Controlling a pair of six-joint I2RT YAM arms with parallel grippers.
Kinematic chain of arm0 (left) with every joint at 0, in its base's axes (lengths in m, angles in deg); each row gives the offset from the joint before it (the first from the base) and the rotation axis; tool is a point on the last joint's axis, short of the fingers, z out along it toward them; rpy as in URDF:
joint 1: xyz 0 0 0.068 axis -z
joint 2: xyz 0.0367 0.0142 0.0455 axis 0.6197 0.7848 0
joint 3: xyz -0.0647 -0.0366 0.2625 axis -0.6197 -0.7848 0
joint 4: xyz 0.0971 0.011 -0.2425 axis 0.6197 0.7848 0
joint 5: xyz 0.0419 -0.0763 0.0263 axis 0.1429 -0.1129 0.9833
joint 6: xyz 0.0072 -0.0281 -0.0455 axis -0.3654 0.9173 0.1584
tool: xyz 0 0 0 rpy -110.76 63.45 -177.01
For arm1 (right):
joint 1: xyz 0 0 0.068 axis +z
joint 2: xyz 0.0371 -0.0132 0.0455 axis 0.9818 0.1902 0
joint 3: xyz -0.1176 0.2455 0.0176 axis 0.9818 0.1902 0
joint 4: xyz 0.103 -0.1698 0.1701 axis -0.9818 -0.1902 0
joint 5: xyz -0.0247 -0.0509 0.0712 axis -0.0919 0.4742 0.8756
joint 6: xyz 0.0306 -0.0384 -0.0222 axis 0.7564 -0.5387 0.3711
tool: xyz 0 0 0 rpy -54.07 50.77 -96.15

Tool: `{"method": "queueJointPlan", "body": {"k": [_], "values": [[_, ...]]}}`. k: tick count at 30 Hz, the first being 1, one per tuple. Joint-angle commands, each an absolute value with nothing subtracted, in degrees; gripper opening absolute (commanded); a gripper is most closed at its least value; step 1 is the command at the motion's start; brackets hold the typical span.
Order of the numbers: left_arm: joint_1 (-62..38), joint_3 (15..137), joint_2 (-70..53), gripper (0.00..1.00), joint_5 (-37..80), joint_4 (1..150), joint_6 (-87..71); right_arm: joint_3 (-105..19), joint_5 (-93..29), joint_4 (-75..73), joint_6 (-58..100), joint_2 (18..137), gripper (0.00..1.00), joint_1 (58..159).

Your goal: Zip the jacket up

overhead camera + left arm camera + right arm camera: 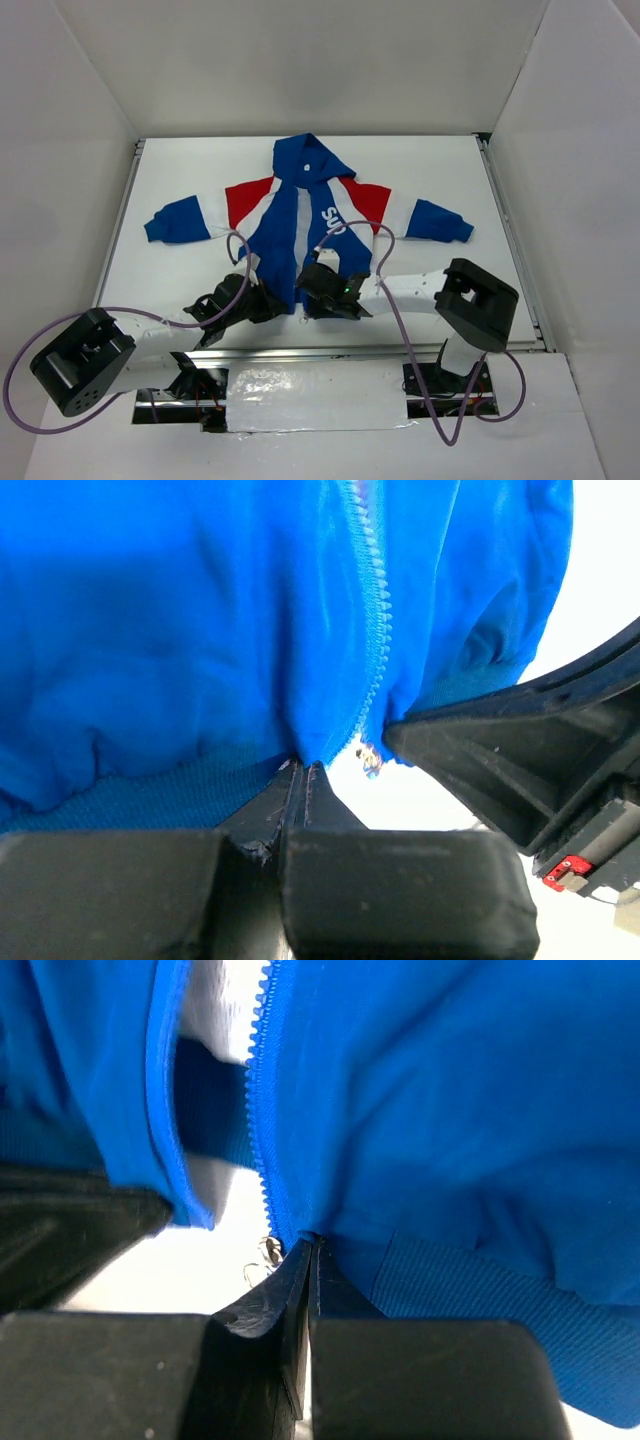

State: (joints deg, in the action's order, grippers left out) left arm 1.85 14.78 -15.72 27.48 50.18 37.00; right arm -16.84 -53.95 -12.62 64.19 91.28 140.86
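The blue jacket [275, 228] lies flat on the white table [440, 175], hood at the far side, sleeves spread, hem towards me. Its front is open, with a white strip of lining [301, 222] showing. My left gripper [268, 300] is shut on the left front panel's hem corner [320, 742], just beside the zipper teeth [377, 610]. My right gripper [311, 298] is shut on the right panel's hem corner [330, 1222], next to its zipper teeth [262, 1110]. A small metal zipper part [268, 1251] hangs at that bottom end; it also shows in the left wrist view [370, 759].
The two grippers sit close together at the hem; the right one [520, 750] fills the right of the left wrist view. White walls enclose the table on three sides. Purple cables [385, 250] loop over the jacket's lower part. A metal rail [400, 350] runs along the near edge.
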Motion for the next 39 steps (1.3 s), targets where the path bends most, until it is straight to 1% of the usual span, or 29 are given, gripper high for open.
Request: {"method": "queueJointPlan", "body": {"k": [1, 3, 4, 10, 13, 19, 22, 29, 33, 39], "values": [[1.52, 16.91, -15.52, 0.0, 23.95, 44.2, 34.42, -11.22, -47.72, -5.92, 67.01, 86.63, 0.0, 140.65], [1.52, 17.44, -16.04, 0.0, 20.98, 41.73, 33.36, -5.86, -45.44, 1.49, 67.19, 81.09, 0.0, 139.77], [1.61, 17.62, -16.48, 0.0, 20.0, 39.45, 33.18, -1.93, -43.25, 8.92, 67.45, 77.94, 0.0, 138.46], [1.7, 18.76, -17.37, 0.0, 17.71, 36.19, 33.18, 10.21, -40.6, 28.9, 68.15, 68.88, 0.0, 133.19], [1.7, 18.23, -16.58, 0.0, 17.7, 32.67, 35.02, 14.18, -40.15, 36.04, 69.82, 66.23, 0.0, 132.3], [1.78, 15.69, -14.99, 0.0, 16.39, 21.25, 39.24, 19.19, -41.38, 42.11, 71.67, 60.7, 0.0, 131.6], [1.78, 14.63, -15.17, 0.0, 16.38, 17.73, 40.56, 19.29, -41.29, 40.46, 71.5, 58.41, 0.0, 131.33], [1.78, 12.79, -18.41, 0.0, 20.51, 19.3, 41.53, 20.52, -47.18, 34.13, 73.78, 54.18, 0.0, 131.42], [1.78, 13.22, -20.79, 0.0, 22.8, 23.16, 40.83, 21.32, -45.96, 35.36, 74.05, 54.35, 0.0, 131.59], [1.78, 14.01, -21.32, 0.0, 22.8, 24.05, 40.48, 21.66, -43.5, 38.96, 73.43, 56.11, 0.0, 131.68]]}}
